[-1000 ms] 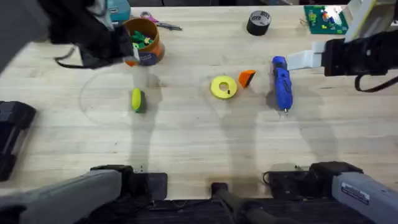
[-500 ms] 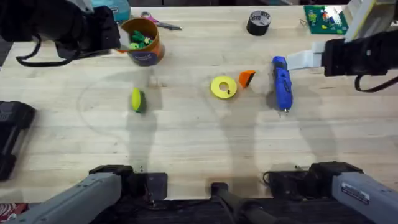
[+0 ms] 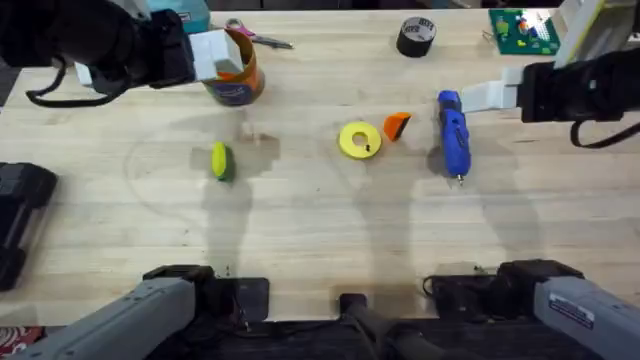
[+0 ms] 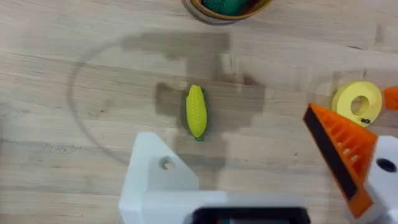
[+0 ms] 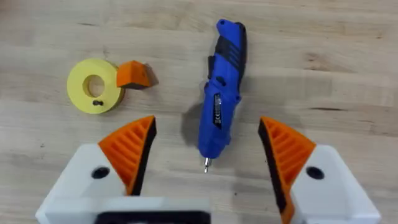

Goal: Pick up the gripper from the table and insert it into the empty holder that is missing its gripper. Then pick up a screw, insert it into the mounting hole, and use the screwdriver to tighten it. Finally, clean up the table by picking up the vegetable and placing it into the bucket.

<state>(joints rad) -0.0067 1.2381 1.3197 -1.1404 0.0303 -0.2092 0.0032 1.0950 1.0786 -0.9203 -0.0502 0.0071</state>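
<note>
Right gripper (image 5: 208, 171), fingers spread, hangs above the screwdriver (image 5: 221, 102); it should shift to the loose orange gripper (image 5: 134, 74) (beside the yellow disc (image 5: 93, 93)). Left fingers stand spread.

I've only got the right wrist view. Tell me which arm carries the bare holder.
Observer: The left gripper. Its white angular plastic holder has no orange finger, just an open screw hole.
Operator: Give me the vegetable's position.
Observer: The small yellow-green toy corn lies on the wooden table, well left of the yellow disc you can see.
Operator: Now the bucket.
Observer: The round orange cup with a dark blue band stands at the table's far left, partly behind the left gripper.
</note>
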